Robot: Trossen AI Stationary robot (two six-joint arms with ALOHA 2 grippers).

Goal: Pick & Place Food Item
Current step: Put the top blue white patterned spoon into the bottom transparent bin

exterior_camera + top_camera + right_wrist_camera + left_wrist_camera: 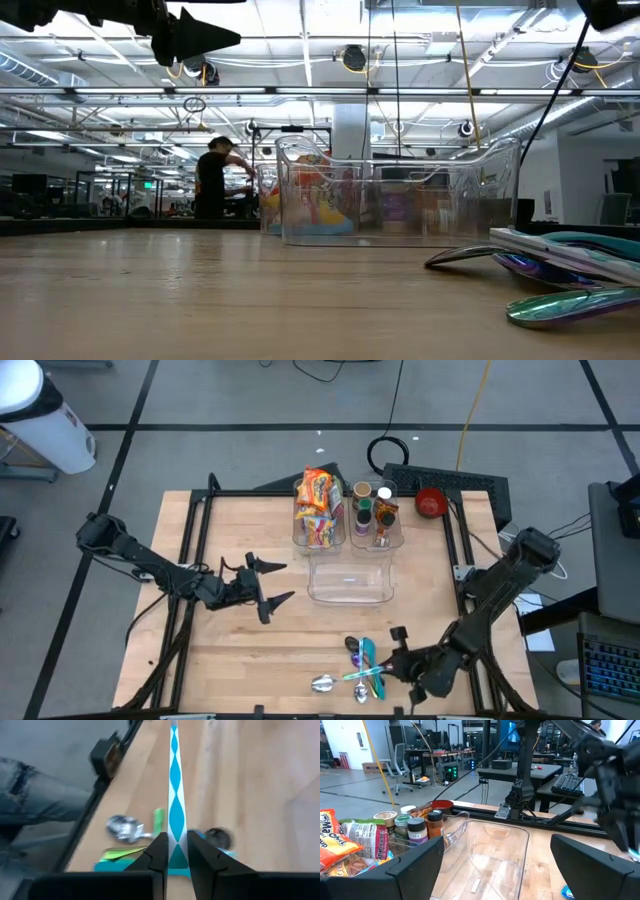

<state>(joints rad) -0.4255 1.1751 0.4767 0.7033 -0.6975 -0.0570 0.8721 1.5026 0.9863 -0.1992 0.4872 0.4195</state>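
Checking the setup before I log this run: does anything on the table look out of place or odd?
Task says food, yet the right end effector is shut on a teal-patterned utensil at the table's near edge. The snack bags sit untouched in their bin; the clear tray is empty.

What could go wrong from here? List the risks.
1. The right gripper pinches the teal patterned utensil at one end only, so the long free end may swing or slip while held up.
2. The other spoons lie below it and may be struck if it falls.
3. The raised, open left gripper sits beside the empty clear bin, so the arms could crowd each other there.
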